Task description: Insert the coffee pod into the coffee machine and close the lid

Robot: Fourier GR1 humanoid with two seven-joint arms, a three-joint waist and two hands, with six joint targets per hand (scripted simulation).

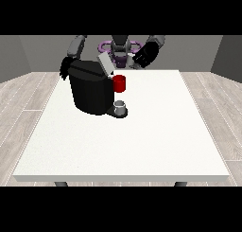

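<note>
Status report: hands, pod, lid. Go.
Hand at the view's right raised behind the table, holding nothing. Hand at the view's left behind the coffee machine. Lid up. Pod not visible.

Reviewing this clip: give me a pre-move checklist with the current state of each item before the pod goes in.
1. Grey lid of the black coffee machine raised: ok.
2. Coffee pod located: cannot tell; none is plainly visible.
3. Small grey cup on the machine's base: ok.
4. Red part at the machine's front unobstructed: ok.
5. Hand at the view's right free, above the white table's far edge: cannot tell whether it holds anything.
6. Hand at the view's left clear of the machine: not ok; it sits right against the machine's rear corner.
</note>
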